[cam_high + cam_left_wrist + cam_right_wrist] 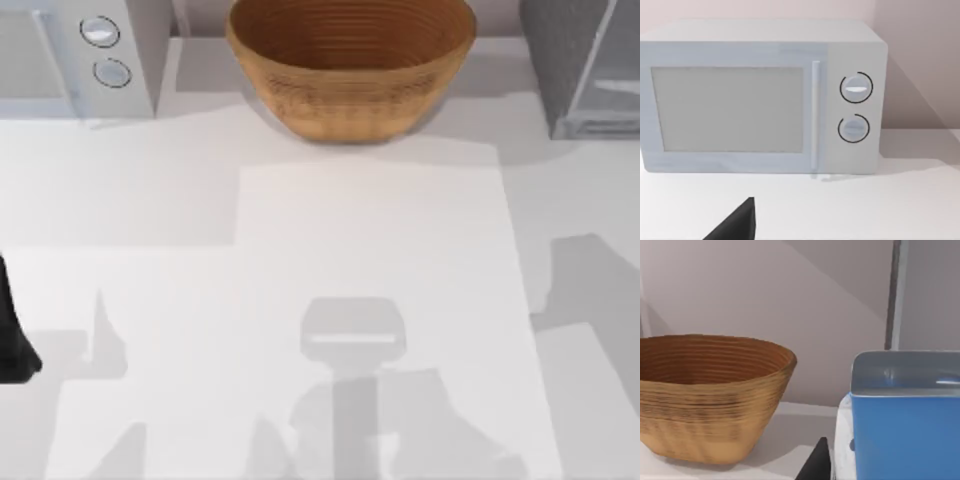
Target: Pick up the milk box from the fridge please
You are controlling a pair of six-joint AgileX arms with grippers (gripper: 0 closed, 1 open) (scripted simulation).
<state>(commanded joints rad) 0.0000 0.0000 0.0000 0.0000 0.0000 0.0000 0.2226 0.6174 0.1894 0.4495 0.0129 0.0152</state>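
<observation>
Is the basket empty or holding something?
Empty as far as visible: the basket's ribbed inside shows from above, with nothing in it.

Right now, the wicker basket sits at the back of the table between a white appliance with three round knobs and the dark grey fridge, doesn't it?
Nearly. The white appliance has two round knobs, not three, as the left wrist view shows. The rest holds: in the top view the basket sits at the back of the table between it and the dark grey fridge.

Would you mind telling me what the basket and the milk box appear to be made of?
The basket looks like woven wicker or coiled fibre: tan-brown, matte, with fine horizontal ridges ringing its wall, also seen from above. The milk box looks like smooth coated card, bright blue with a pale grey-white top fold, though plastic cannot be ruled out.
</observation>
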